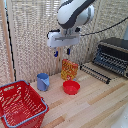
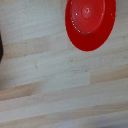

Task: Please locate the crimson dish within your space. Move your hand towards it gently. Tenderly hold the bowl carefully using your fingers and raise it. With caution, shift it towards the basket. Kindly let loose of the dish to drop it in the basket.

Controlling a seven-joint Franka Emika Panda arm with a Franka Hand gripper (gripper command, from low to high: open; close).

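The crimson dish (image 1: 71,87) is a small round red bowl standing on the wooden table, mid-table in the exterior view. It also shows in the wrist view (image 2: 90,22), seen from above, empty. My gripper (image 1: 62,52) hangs well above the table, above and a little to the exterior view's left of the bowl, with its blue-tipped fingers apart and nothing between them. The basket (image 1: 20,105), large, red and grid-walled with a blue-grey rim, stands at the exterior view's lower left. One dark fingertip shows at the wrist view's left edge.
A blue cup (image 1: 43,82) stands between basket and bowl. An orange box (image 1: 69,69) stands behind the bowl. A toaster oven (image 1: 113,56) sits at the exterior view's right with a rack (image 1: 95,73) in front. A reed screen backs the table.
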